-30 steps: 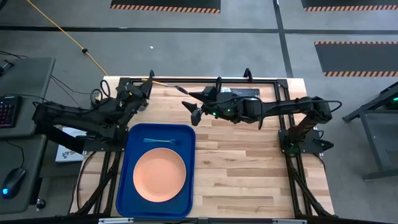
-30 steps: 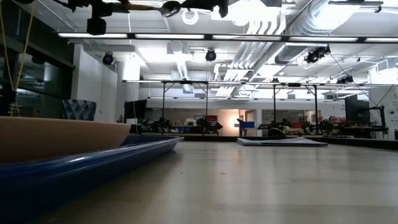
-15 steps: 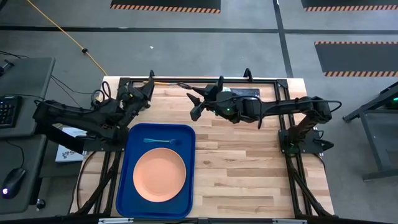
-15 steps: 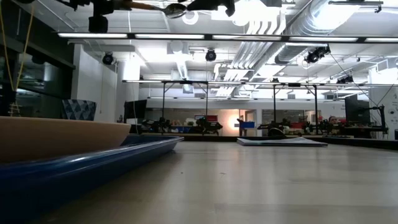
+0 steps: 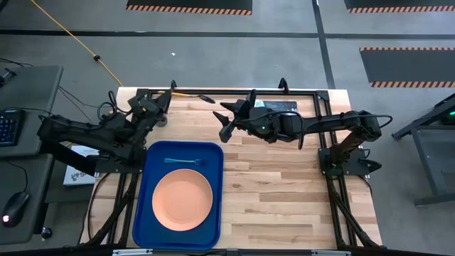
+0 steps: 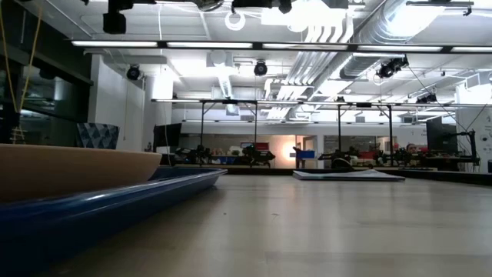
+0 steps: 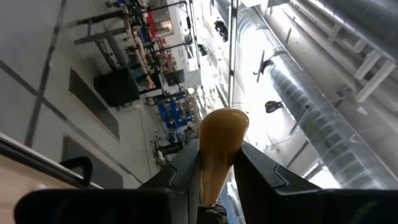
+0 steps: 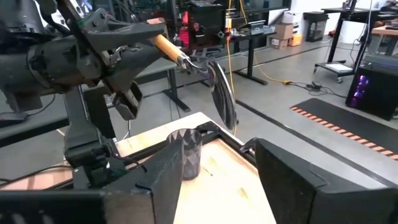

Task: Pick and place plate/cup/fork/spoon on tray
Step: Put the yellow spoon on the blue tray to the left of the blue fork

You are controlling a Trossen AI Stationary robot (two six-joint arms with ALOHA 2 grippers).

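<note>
My left gripper clamps the spoon by its yellow handle, lifted over the table's far edge, bowl outward. Right gripper hangs spread and empty nearby. Plate and fork already sit on the tray; the spoon goes there next, I reckon.

- No text, label, brand, number or sign is showing legibly in any view.
- Orange-and-black striped hazard bands are lying on the grey floor at 12 o'clock from the table, bearing no letters.
- Small red and blue panels are showing in the far room in the low view, too small to read.
</note>
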